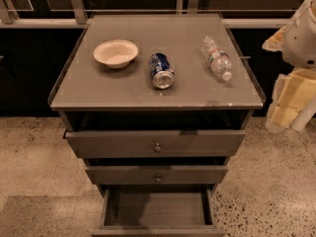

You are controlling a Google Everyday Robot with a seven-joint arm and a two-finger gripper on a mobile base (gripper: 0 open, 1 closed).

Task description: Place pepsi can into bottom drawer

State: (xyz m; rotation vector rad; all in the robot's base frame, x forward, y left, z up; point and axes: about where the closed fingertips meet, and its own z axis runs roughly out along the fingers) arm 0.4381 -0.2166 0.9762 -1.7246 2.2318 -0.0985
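Since the can (161, 69) lies on its side on the cabinet top (123, 90), between the bowl (116, 52) and the bottle (216, 57), silver end to the front, it is best taken from above across its round body. Whether the gripper (289, 102), held off to the right of the cabinet and well apart from the can, is released or clenched cannot be told. Once lifted, the can should be carried forward past the upper drawers (157, 143) and lowered into the bottom drawer (158, 209), which stands pulled out.
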